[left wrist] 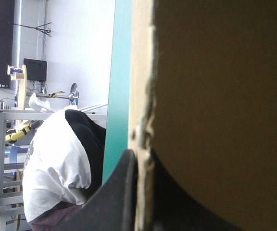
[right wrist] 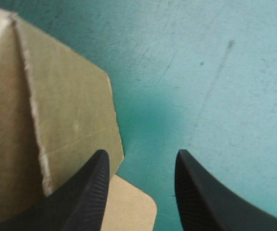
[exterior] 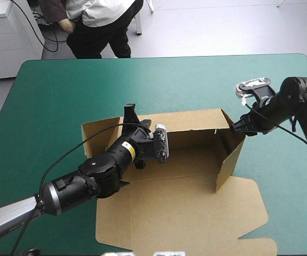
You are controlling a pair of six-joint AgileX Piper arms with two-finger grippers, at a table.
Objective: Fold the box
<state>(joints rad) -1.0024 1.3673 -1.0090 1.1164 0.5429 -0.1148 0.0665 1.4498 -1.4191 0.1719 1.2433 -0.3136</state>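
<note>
The brown box (exterior: 185, 213) lies mid-table with its back wall (exterior: 191, 122) and right wall (exterior: 231, 157) raised and its lid flat toward the near edge. My left gripper (exterior: 130, 114) is at the back wall's left end. In the left wrist view my left gripper (left wrist: 141, 154) is shut on the board's edge (left wrist: 143, 72), one finger (left wrist: 114, 192) on the outer side. My right gripper (exterior: 237, 125) hovers at the right wall's far top corner. It is open (right wrist: 141, 159), with the wall (right wrist: 56, 110) beside one finger and only the cover and a corner of the lid between the two.
A left side flap (exterior: 95, 130) lies flat on the teal-green cover (exterior: 52, 96) beside my left arm. The lid's rounded tabs (exterior: 255, 208) reach toward the near right. The table's far edge (exterior: 164, 57) lies well beyond the box.
</note>
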